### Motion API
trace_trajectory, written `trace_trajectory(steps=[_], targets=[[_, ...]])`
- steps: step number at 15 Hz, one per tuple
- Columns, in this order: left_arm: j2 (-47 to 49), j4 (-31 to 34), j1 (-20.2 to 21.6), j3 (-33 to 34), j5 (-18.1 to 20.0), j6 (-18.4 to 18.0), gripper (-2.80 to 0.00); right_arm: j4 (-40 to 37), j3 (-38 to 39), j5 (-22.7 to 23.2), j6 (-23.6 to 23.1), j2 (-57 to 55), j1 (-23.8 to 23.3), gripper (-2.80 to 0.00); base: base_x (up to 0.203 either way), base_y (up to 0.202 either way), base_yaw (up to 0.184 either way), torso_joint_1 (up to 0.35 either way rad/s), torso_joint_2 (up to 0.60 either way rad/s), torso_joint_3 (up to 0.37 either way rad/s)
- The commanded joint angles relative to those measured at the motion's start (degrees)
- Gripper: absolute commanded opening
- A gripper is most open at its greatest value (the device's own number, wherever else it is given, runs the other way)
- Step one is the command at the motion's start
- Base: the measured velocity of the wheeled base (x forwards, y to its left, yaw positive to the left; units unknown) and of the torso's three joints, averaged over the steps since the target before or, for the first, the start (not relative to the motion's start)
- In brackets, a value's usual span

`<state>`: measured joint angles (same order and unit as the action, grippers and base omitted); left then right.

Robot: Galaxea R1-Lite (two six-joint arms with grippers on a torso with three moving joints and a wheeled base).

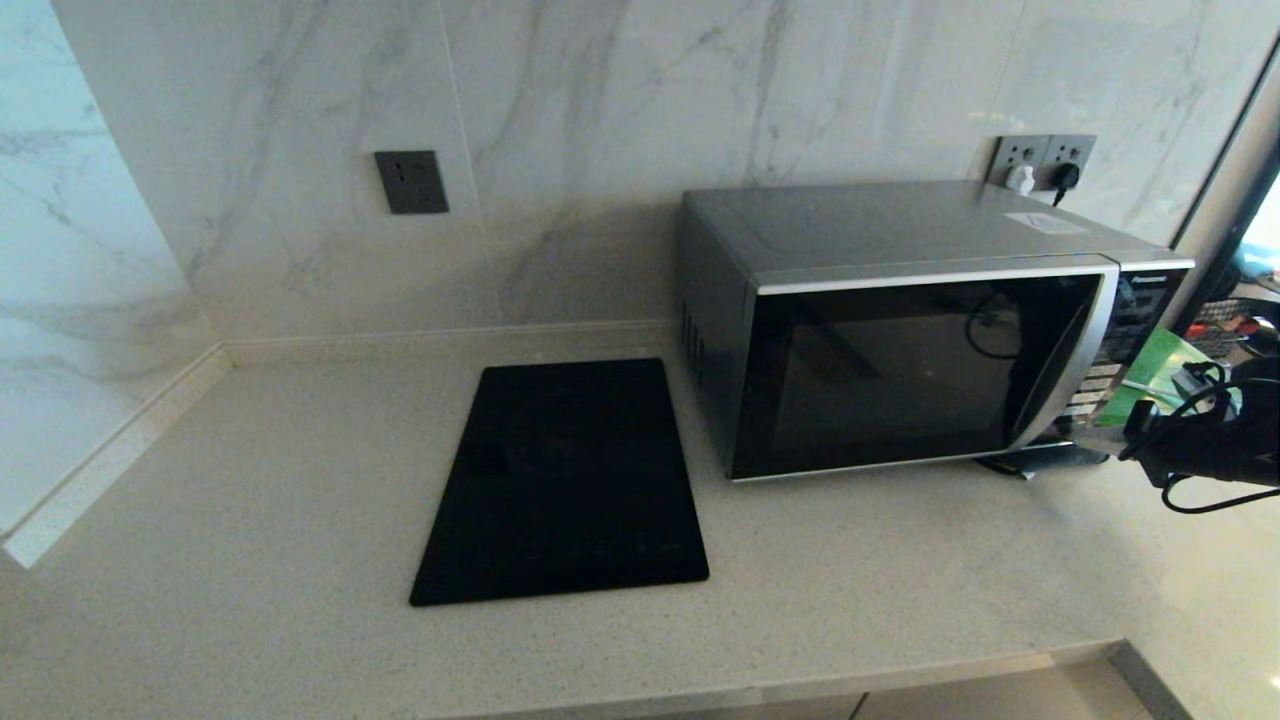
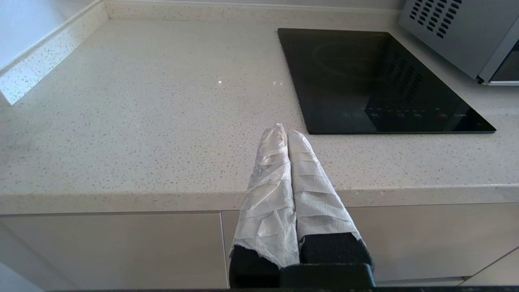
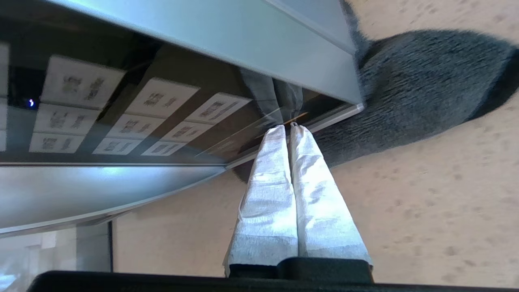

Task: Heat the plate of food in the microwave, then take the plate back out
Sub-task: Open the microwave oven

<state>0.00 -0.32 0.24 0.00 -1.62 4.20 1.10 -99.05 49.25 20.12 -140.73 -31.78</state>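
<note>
The microwave [image 1: 900, 370] stands at the back right of the counter with its dark glass door closed. The plate of food is out of view. My right gripper [image 1: 1085, 432] is at the microwave's lower right front corner. In the right wrist view its white-wrapped fingers [image 3: 267, 170] are pressed together and empty, and the tips of the gripper [image 3: 288, 127] are at the bottom edge of the button panel [image 3: 121, 113]; I cannot tell if they touch it. My left gripper [image 2: 286, 130] is shut and empty, parked in front of the counter edge.
A flat black glass cooktop [image 1: 565, 480] is set in the counter left of the microwave. A green board [image 1: 1150, 375] leans behind the microwave's right side. Plugs sit in a wall outlet [image 1: 1040, 165] above it. The counter's front edge [image 2: 121, 198] runs below the left gripper.
</note>
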Motion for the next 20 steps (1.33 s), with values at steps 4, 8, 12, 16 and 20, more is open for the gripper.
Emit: trace_trajectory(steps=[4,8,12,16,20], targets=[[0.09,-0.03,0.02,0.00,-0.05,0.02,-2.80,-0.13,9.80,0.21,-0.05,11.19,-0.69,-2.80,0.000,0.000,0.000,0.000,0.00,0.000],[0.09,-0.03,0.02,0.00,-0.05,0.02,-2.80,-0.35,22.37,-4.92,-0.28,25.27,-2.05,-2.80,0.000,0.000,0.000,0.000,0.00,0.000],[0.00,-0.03,0.02,0.00,-0.05,0.02,-2.80,-1.26,34.28,-14.80,-1.50,42.38,-3.10,-2.80,0.000,0.000,0.000,0.000,0.00,0.000],[0.08,-0.03,0.02,0.00,-0.05,0.02,-2.80,-6.49,39.73,-33.51,-3.42,59.13,2.48,-2.80,0.000,0.000,0.000,0.000,0.00,0.000],[0.09,-0.03,0.02,0.00,-0.05,0.02,-2.80,-11.93,43.32,-50.72,-7.56,73.54,15.68,-2.80,0.000,0.000,0.000,0.000,0.00,0.000]])
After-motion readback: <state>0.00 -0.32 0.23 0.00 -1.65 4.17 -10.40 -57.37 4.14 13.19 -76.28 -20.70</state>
